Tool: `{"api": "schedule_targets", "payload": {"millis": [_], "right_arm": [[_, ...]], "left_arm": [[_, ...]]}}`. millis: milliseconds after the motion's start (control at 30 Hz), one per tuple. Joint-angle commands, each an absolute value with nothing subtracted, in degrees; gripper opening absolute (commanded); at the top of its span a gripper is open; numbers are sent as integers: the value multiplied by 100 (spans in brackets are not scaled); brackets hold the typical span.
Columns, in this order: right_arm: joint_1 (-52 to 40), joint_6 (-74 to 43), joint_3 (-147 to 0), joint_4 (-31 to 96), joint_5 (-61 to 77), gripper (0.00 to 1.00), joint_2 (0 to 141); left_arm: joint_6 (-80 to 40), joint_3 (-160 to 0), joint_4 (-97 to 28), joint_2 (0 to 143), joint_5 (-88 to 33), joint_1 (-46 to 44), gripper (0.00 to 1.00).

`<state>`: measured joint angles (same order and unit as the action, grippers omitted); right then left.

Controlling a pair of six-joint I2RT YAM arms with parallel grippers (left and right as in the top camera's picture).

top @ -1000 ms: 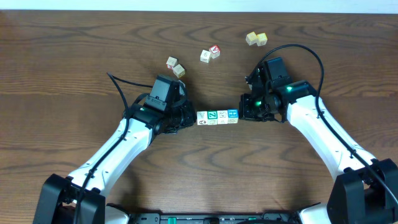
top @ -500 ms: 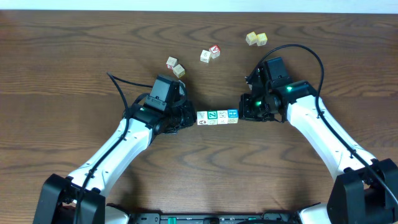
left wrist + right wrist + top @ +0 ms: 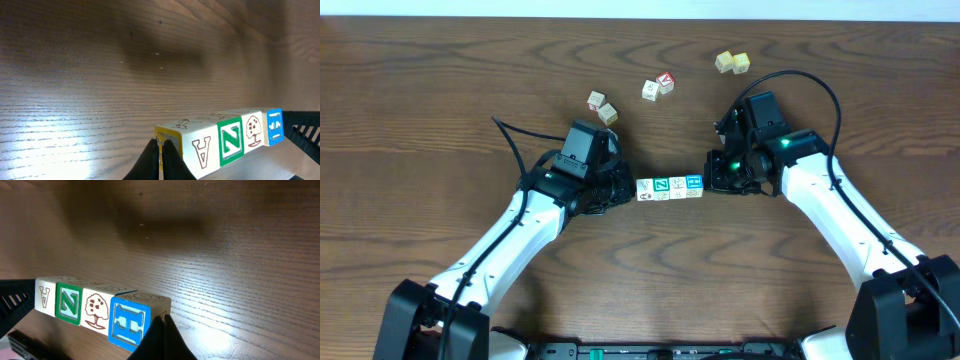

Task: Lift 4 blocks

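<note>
So both arms are squeezing a row of four blocks [image 3: 670,188] end to end, like a little block sandwich. The left gripper [image 3: 628,189] has its fingers pinched together, nothing between them, and the closed tip is butted up against the row's left end. The right gripper [image 3: 708,186] is pinched together too, with its tip pushed against the other end.

Going from the left gripper's tip outward in its wrist cam: the A block [image 3: 202,150] is touching the fingers, then the green N block [image 3: 231,142], then the tree block [image 3: 252,131], and the blue H block [image 3: 274,126] is farthest, right against the dark right gripper. In the right wrist cam the order flips, with the blue H block sitting right at that gripper's tip. All four are face to face in a straight line, no gaps that I can spot.

The row is off the table [image 3: 420,80], held up between the two grippers.

Beyond the grippers, on the far side of the table: two yellowish cubes [image 3: 732,62] past the right gripper, a red-letter cube [image 3: 666,82] touching a pale cube [image 3: 650,91] roughly beyond the row, and a pair of cubes [image 3: 602,107] just past the left gripper's wrist.
</note>
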<state>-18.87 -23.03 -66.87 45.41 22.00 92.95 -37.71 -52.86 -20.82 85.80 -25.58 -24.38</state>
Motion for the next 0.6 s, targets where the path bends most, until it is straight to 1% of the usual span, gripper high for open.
{"api": "schedule_targets", "payload": {"millis": [0,567], "right_arm": [[-2073,-2357,-6707,4438,3284,1,9290],[-2073,-2377,-6705,4414,3286,1,9290]], "left_arm": [[-3868,-5542,-1946,8490,-3454,-2582,7],[-3865,-5542,-1946,8497,-3452,-2587,7]]}}
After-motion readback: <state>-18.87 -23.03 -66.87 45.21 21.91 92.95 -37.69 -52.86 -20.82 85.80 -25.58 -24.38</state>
